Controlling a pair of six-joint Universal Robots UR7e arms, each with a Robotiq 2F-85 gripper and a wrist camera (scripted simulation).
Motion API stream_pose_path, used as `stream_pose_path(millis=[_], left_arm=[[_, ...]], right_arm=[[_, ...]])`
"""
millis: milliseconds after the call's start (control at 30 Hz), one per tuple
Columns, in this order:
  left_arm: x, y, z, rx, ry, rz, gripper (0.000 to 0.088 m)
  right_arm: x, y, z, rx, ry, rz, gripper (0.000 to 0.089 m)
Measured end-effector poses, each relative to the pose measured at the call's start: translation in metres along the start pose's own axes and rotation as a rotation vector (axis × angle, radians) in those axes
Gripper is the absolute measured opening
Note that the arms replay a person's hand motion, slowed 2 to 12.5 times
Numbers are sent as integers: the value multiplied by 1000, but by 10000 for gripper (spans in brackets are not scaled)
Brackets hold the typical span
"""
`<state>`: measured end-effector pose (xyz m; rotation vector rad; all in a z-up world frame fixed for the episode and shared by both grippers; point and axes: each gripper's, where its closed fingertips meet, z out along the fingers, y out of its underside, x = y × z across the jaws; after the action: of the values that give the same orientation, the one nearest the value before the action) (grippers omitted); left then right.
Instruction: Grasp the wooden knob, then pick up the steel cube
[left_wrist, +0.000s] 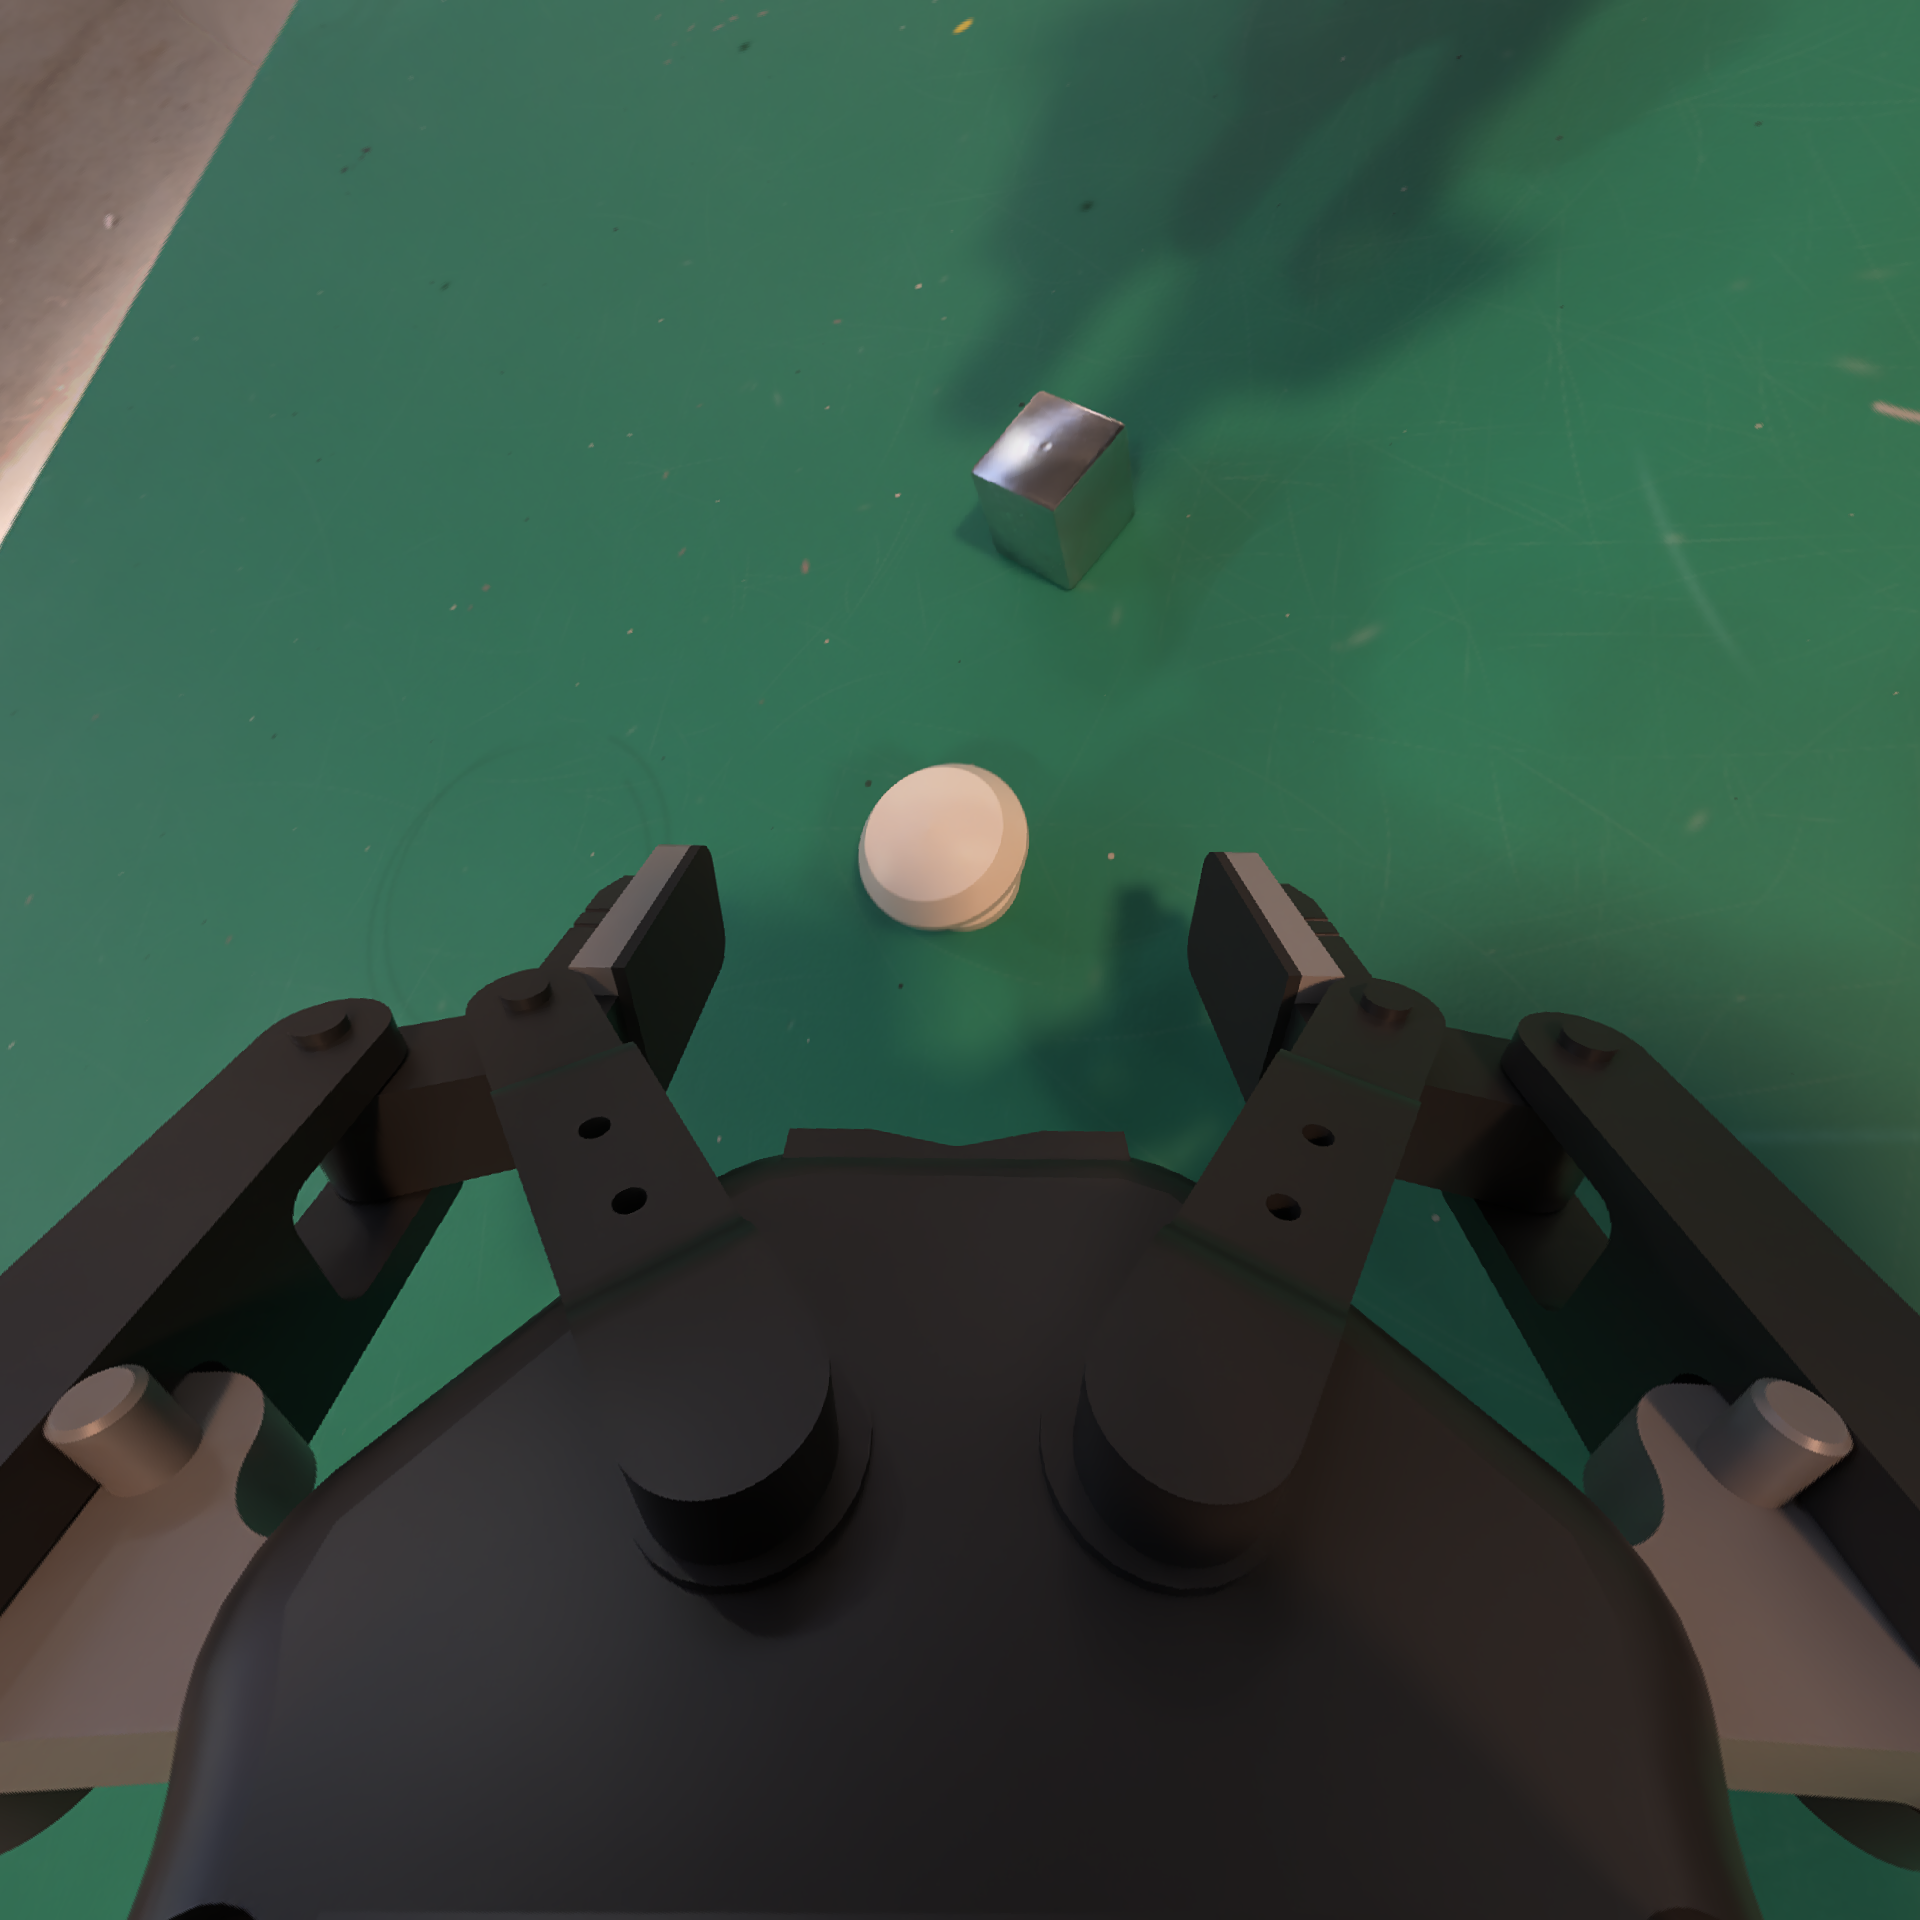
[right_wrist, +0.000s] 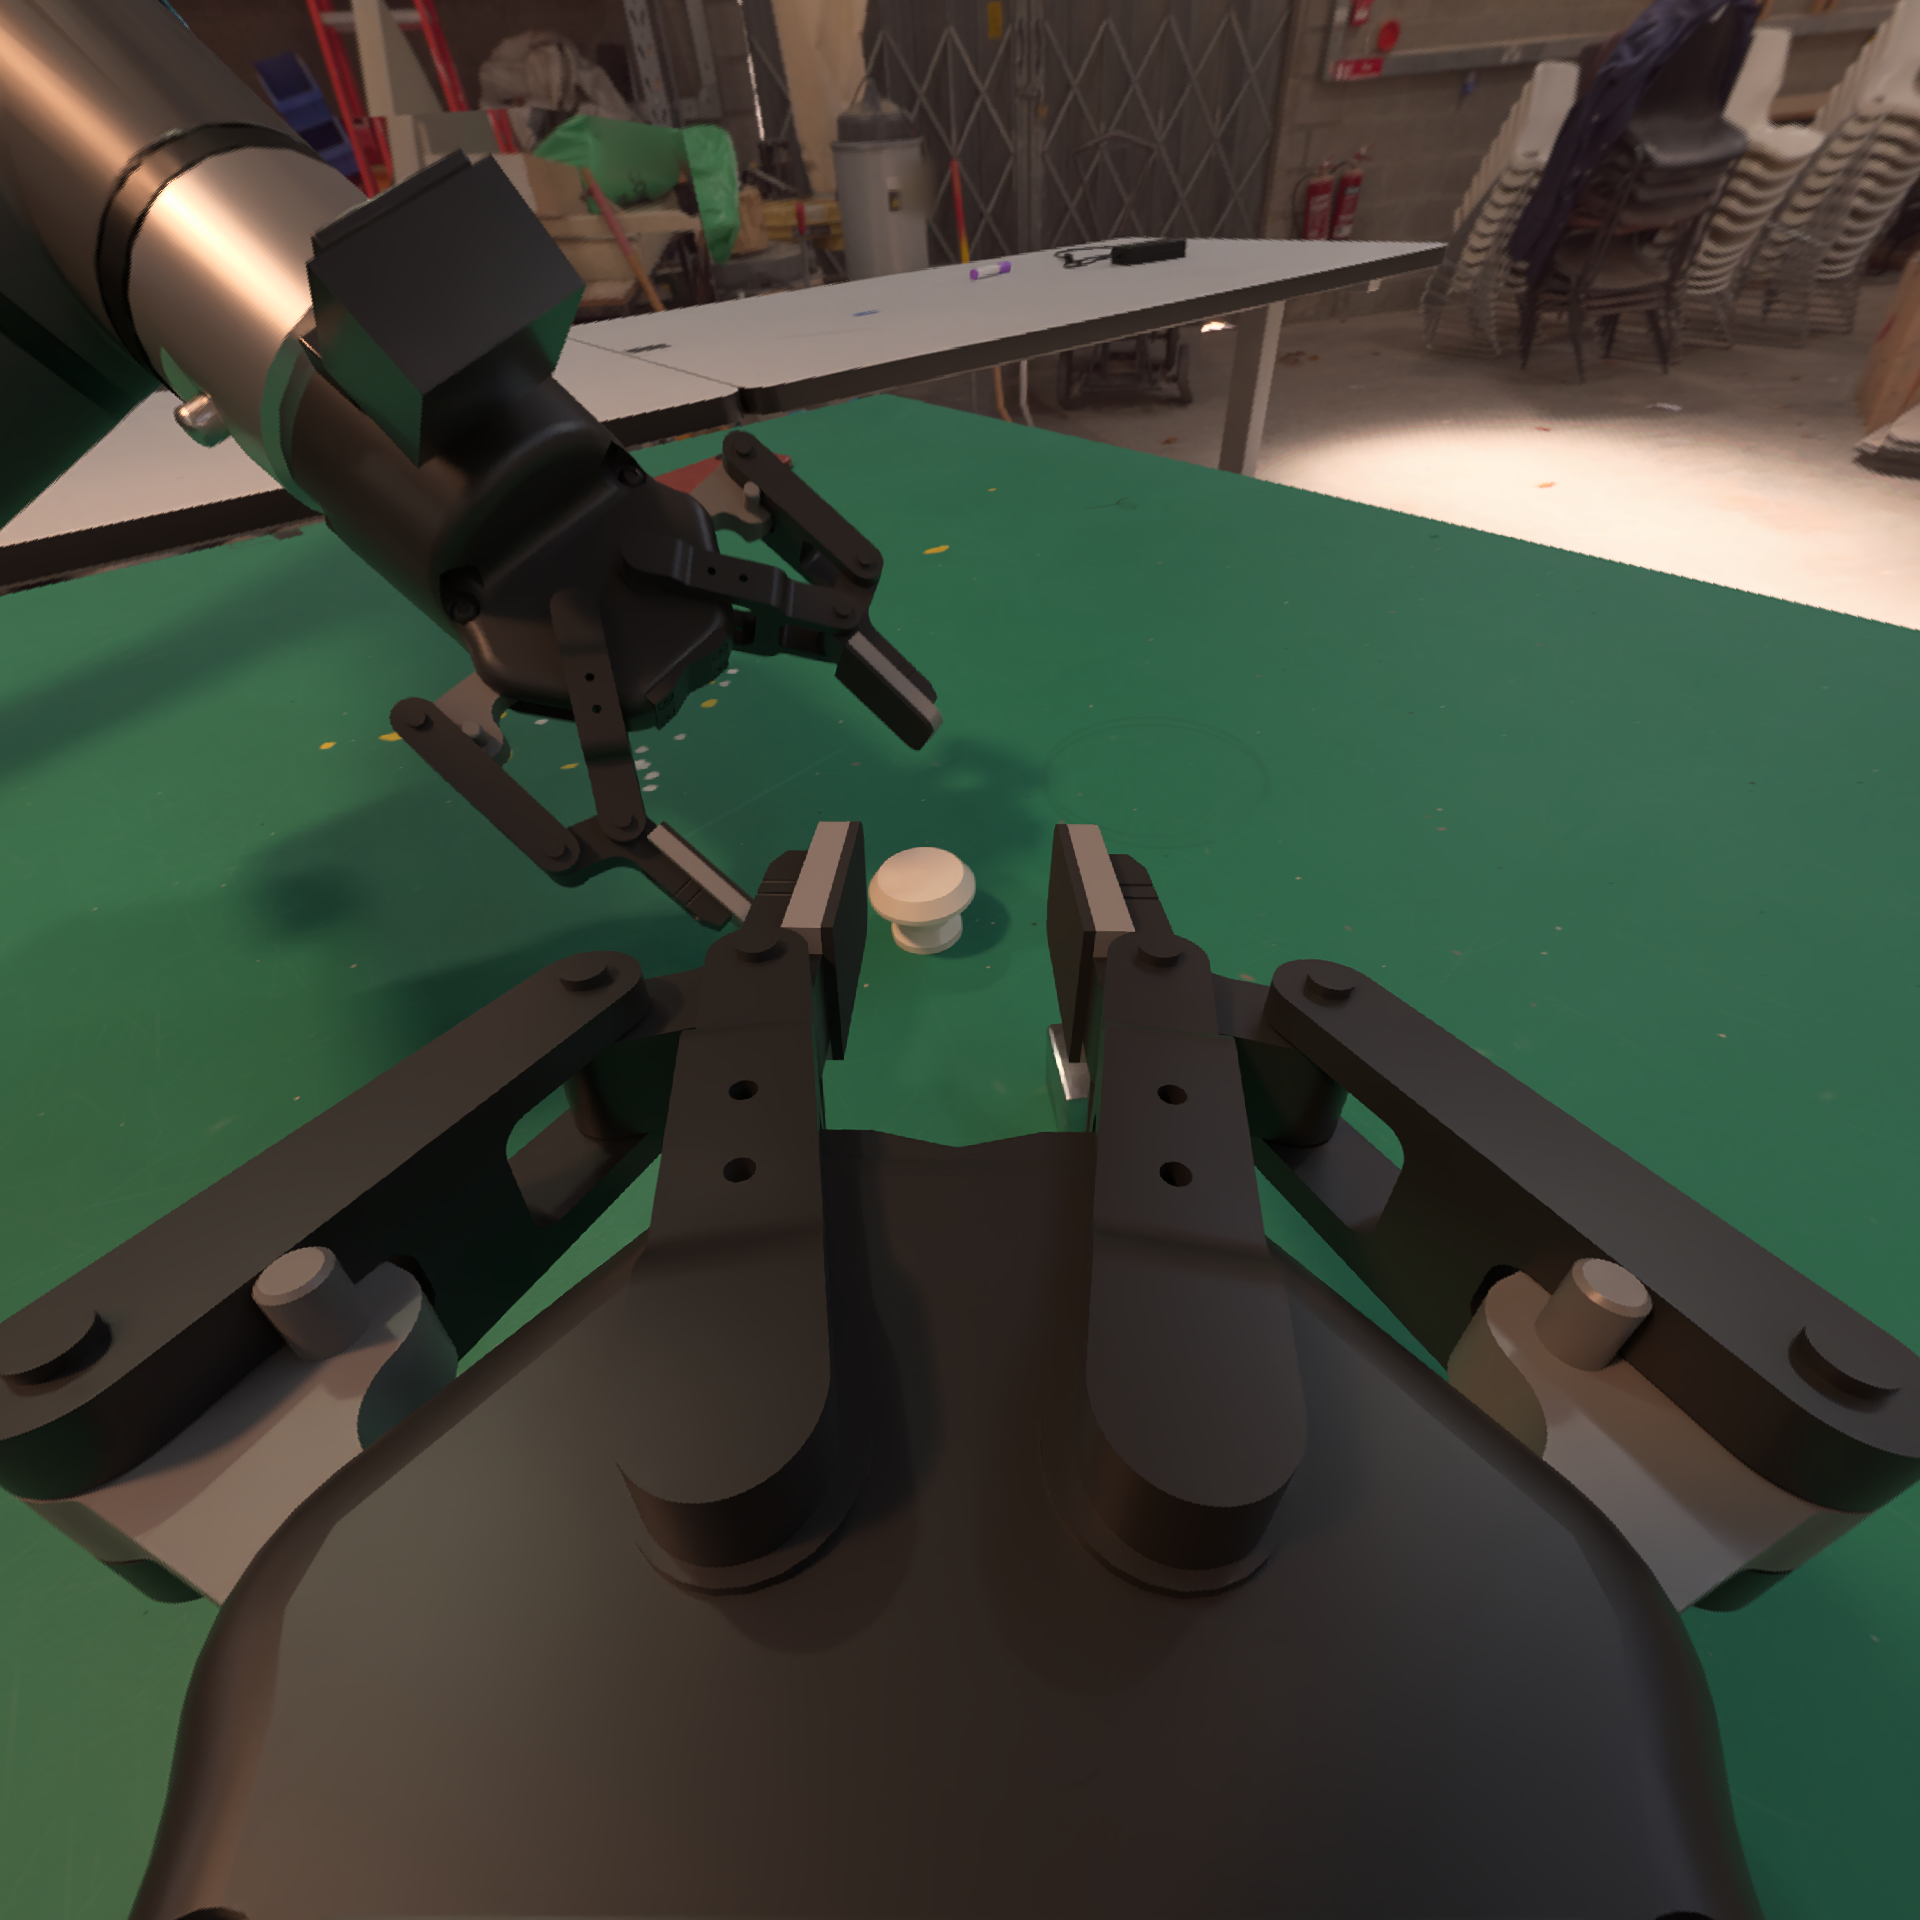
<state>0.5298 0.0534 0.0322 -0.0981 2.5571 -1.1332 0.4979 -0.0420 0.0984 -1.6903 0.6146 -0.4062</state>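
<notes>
left pincer (left_wrist: 956, 914) spread above wooden knob (left_wrist: 943, 847) | steel cube (left_wrist: 1055, 488) beyond

You see a pale cream wooden knob (left_wrist: 943, 847) and a shiny silver-grey steel cube (left_wrist: 1055, 488) farther off, both on a deep green desk (left_wrist: 416, 520) speckled with small dark and yellow flecks and faint scratches.
</notes>
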Motion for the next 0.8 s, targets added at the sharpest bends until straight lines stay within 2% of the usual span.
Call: stream_pose_path(millis=[167,233,300,433,467,633,800], left_arm=[[-1,-1,14,13,34,18,770],[-3,0,20,15,32,21,725],[-4,1,25,14,30,18,643],[-3,3,32,4,48,-10,376],[-3,3,32,-1,51,-20,355],[-3,4,32,-14,48,-73,343],[-2,5,30,-20,25,-90,343]], right_arm=[[6,-4,-3,23,26,1,377],[7,-4,-3,26,26,3,422],[8,-3,-2,25,24,5,459],[13,1,0,9,43,3,473],[15,3,1,2,54,1,477],[33,19,7,-64,142,7,494],[54,32,11,-139,247,53,495]])
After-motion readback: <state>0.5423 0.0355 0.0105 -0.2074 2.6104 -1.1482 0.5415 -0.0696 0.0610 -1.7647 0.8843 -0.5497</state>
